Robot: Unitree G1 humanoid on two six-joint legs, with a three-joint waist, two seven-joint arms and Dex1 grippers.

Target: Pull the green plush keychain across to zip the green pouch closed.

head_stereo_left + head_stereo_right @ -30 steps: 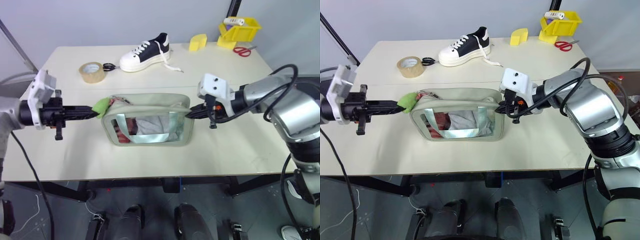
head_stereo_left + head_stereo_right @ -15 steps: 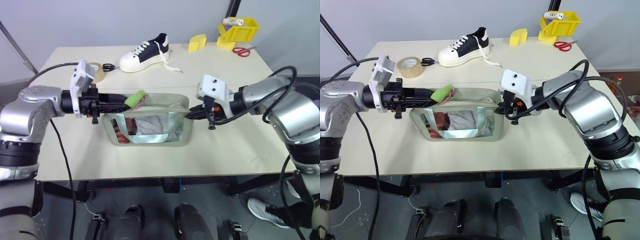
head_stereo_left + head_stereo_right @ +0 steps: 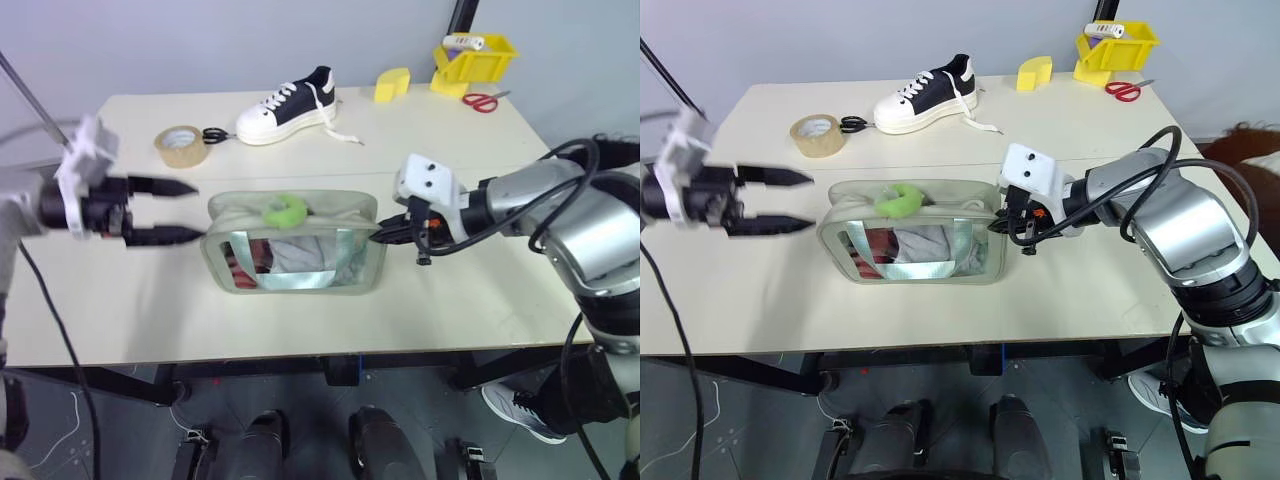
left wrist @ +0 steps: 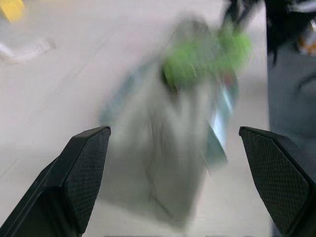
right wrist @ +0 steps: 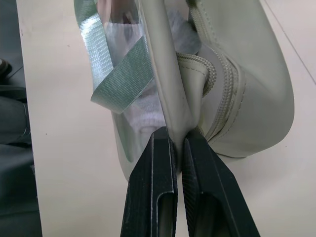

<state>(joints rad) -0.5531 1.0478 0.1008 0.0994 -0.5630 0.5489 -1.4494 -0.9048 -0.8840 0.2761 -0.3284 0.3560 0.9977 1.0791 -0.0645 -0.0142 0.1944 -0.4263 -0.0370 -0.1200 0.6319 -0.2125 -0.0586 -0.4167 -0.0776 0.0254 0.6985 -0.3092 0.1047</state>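
Observation:
The green pouch [image 3: 340,205] lies in the middle of the table with its clear window facing me. The green plush keychain [image 3: 283,210] rests curled on the pouch's top, a little left of its middle. My left gripper [image 3: 190,210] is open and empty, hovering just off the pouch's left end and pointing at it. In the left wrist view the keychain [image 4: 207,57] lies beyond the spread fingers [image 4: 84,163]. My right gripper [image 3: 385,229] is shut on the pouch's right end, and its fingers [image 5: 158,168] pinch the edge seam there.
A black-and-white shoe [image 3: 290,105], a tape roll [image 3: 181,145] and black scissors [image 3: 215,133] sit along the table's far side. A yellow sponge wedge [image 3: 394,85], a yellow bin [image 3: 472,58] and red scissors [image 3: 485,101] are at the far right corner.
My left gripper pulled the keychain rightward from the pouch's left end, let it go, opened and drew back to the left. The right gripper kept its hold.

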